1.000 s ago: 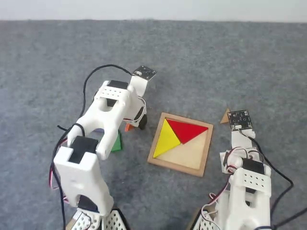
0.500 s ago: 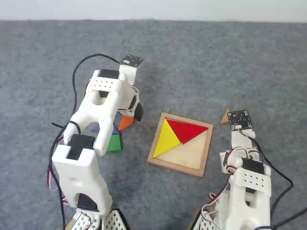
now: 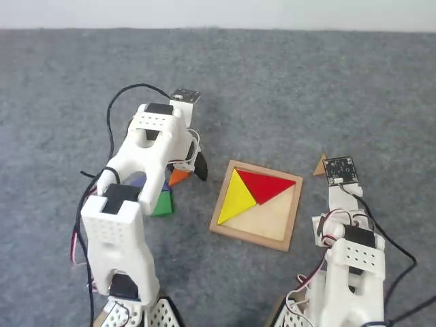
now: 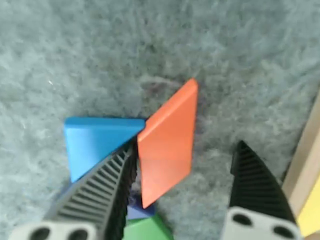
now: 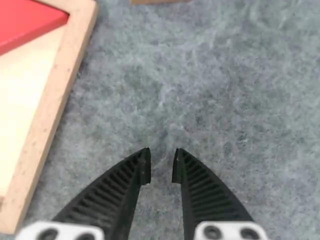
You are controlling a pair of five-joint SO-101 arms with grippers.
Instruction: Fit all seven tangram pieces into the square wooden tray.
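The square wooden tray (image 3: 289,214) holds a yellow triangle (image 3: 237,196) and a red triangle (image 3: 267,184). Left of it lie an orange parallelogram (image 3: 178,176), a green piece (image 3: 162,202) and a blue triangle (image 3: 138,182). My left gripper (image 4: 186,147) is open just above the carpet, with the orange parallelogram (image 4: 167,142) between its fingers and the blue triangle (image 4: 95,142) just outside one finger. In the high view the left gripper (image 3: 189,170) sits over the orange piece. My right gripper (image 5: 161,152) is partly open and holds nothing, above bare carpet beside the tray's frame (image 5: 55,100).
A small wood-coloured triangle (image 3: 319,165) lies on the carpet right of the tray, by the right arm (image 3: 347,252). The tray's edge (image 4: 305,160) is close to the left gripper's outer finger. Grey carpet stretches far behind the tray.
The left arm's wrist swung left, away from the tray, then eased back a little, and more of the orange piece now shows. The right arm has not moved.
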